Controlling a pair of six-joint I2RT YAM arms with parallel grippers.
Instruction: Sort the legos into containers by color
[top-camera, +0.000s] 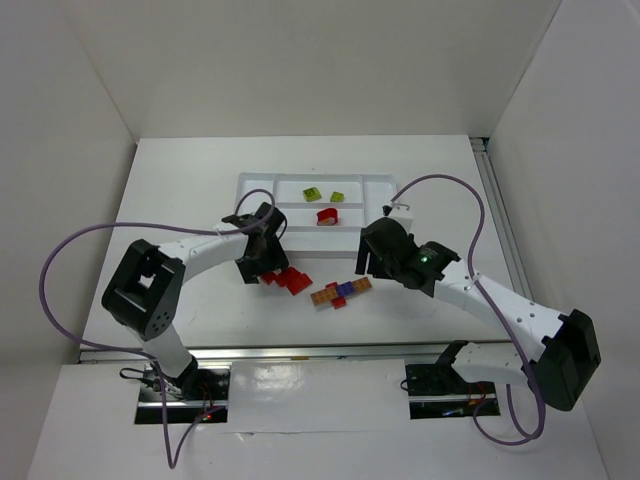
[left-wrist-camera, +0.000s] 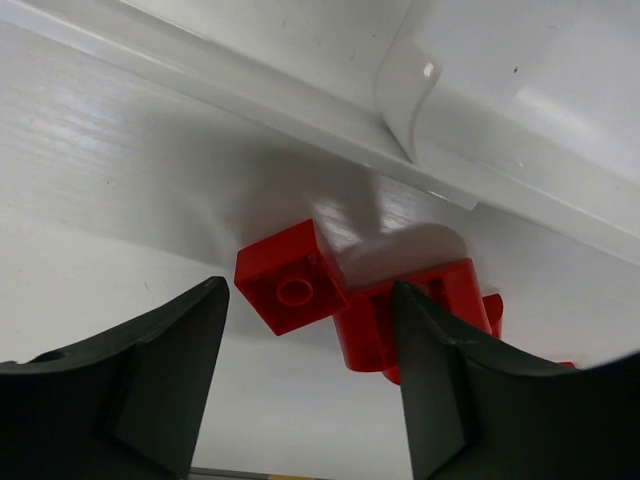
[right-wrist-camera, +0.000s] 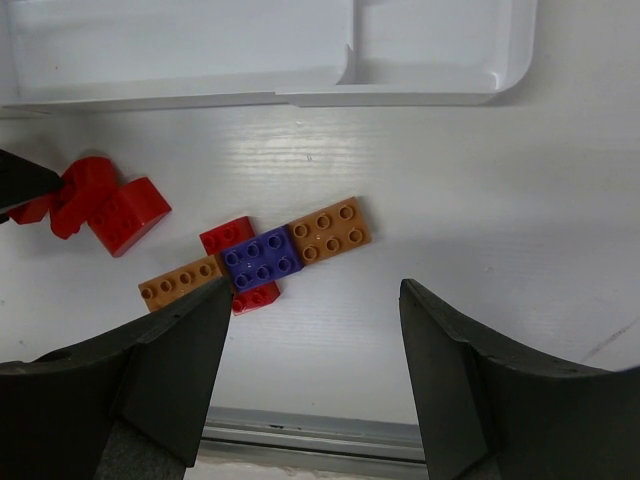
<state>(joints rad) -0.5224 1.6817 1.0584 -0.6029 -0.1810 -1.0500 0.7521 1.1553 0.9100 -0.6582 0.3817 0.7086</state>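
The white tray (top-camera: 258, 186) lies at the back; it holds two lime green bricks (top-camera: 313, 194) and one red brick (top-camera: 327, 215) in separate sections. My left gripper (top-camera: 264, 268) is open and low over a pile of red bricks (top-camera: 291, 280) just in front of the tray. In the left wrist view a square red brick (left-wrist-camera: 290, 277) and a bigger red one (left-wrist-camera: 440, 295) lie just beyond the open gripper (left-wrist-camera: 310, 335). My right gripper (right-wrist-camera: 315, 292) is open and empty above a joined cluster: a purple brick (right-wrist-camera: 262, 258) on orange-brown (right-wrist-camera: 330, 232) and red (right-wrist-camera: 228, 236) bricks.
The tray's front wall (right-wrist-camera: 300, 97) runs close behind both brick groups. The table's near edge (right-wrist-camera: 320, 425) with a metal rail lies just below the cluster. The loose red bricks (right-wrist-camera: 125, 213) sit left of the cluster, with a left finger (right-wrist-camera: 20, 180) beside them.
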